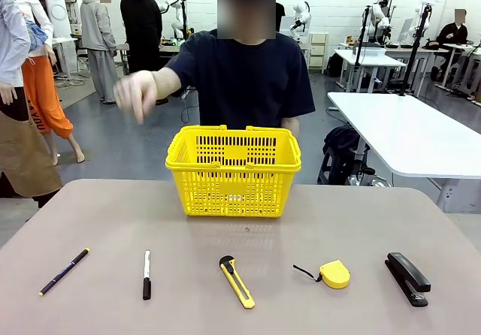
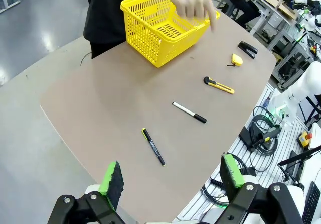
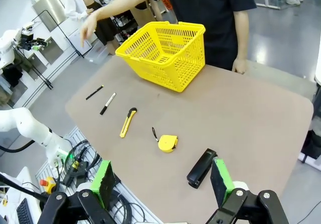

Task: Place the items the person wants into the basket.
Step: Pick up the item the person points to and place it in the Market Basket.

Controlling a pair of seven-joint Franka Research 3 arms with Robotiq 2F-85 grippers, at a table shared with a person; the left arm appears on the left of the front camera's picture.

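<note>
"On the robot's side of the basket (image 1: 233, 192), what lies there?"
"The pen (image 1: 64, 271) and marker (image 1: 146, 274) toward its left, tape measure (image 1: 334, 274) toward its right, all outside it."
"And the jaws?"
"Both wide and empty, left gripper (image 2: 171, 169) and right gripper (image 3: 161, 170) alike."

Bright, even overhead light. The basket (image 1: 233, 173) casts a soft shadow on the desk (image 1: 90, 222). The person's raised hand (image 1: 135, 95) is motion-blurred. Wrist views bow the desk edges, and glare patches shine on the floor (image 2: 47, 40).
</note>
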